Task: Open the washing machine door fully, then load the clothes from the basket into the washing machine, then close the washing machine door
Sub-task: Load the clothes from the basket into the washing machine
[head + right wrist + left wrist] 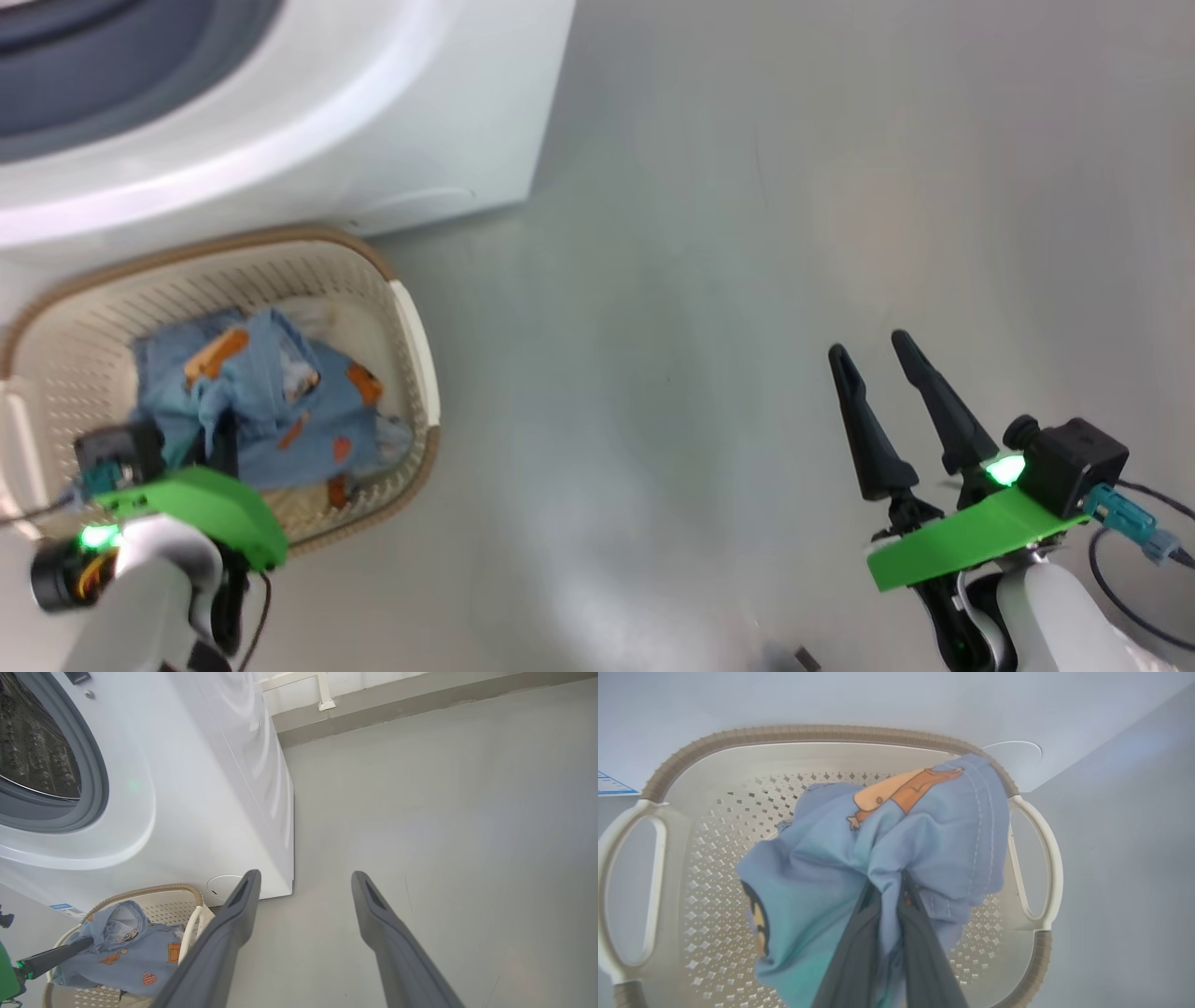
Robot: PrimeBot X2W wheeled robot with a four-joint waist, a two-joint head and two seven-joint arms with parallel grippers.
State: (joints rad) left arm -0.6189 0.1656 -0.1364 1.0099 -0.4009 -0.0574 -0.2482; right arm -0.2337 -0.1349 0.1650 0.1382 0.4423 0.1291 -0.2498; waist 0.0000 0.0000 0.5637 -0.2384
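The cream basket with a brown rim stands on the floor against the white washing machine. Light blue clothes with orange prints lie bunched in it over a pale cloth. My left gripper is shut on a fold of the blue fabric, which drapes over its fingers above the basket. My right gripper hovers open and empty over bare floor to the right. In the right wrist view the washing machine shows its uncovered steel drum and grey seal. The washing machine door is out of view.
Grey floor spreads to the right of the washer and basket. A skirting board runs along the far wall. A blue label sticker and a round cover sit low on the washer's front. A small dark object lies on the floor.
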